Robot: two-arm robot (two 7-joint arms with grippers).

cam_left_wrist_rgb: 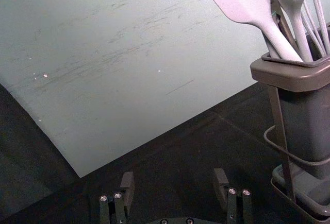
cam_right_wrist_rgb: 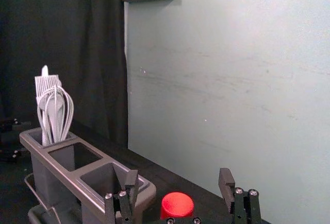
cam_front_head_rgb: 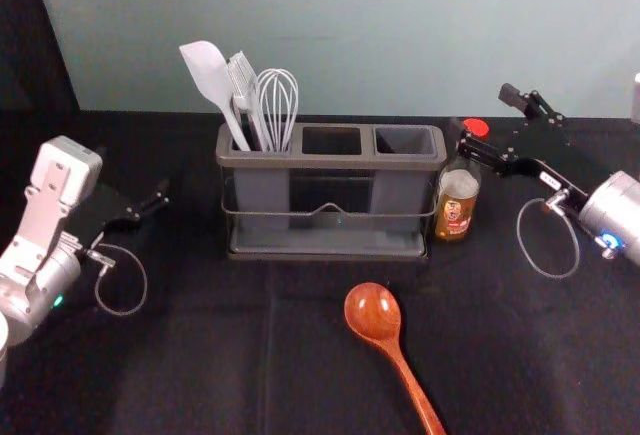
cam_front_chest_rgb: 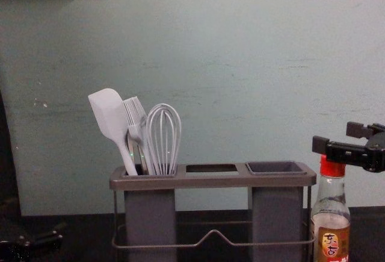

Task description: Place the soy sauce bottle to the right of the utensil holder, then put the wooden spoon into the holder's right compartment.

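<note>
One bottle [cam_front_chest_rgb: 329, 232] standing, right claw [cam_right_wrist_rgb: 177, 180] released near its cap [cam_right_wrist_rgb: 177, 204]

Bottle upright, just beside the holder [cam_front_head_rgb: 330, 160] at its right end; I judge it placed. Best to back my claw off smoothly, spread wide, so neither side clips the cap. Spoon [cam_front_head_rgb: 374, 313] next, lying on the desk [cam_front_head_rgb: 200, 355], bowl towards holder. Left claw [cam_left_wrist_rgb: 174, 180] idle, open, left of holder.

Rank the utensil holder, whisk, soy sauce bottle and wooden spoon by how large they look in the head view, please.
1. Utensil holder
2. Wooden spoon and soy sauce bottle: too alike to rank, with the spoon nearer the camera
3. Whisk
</note>
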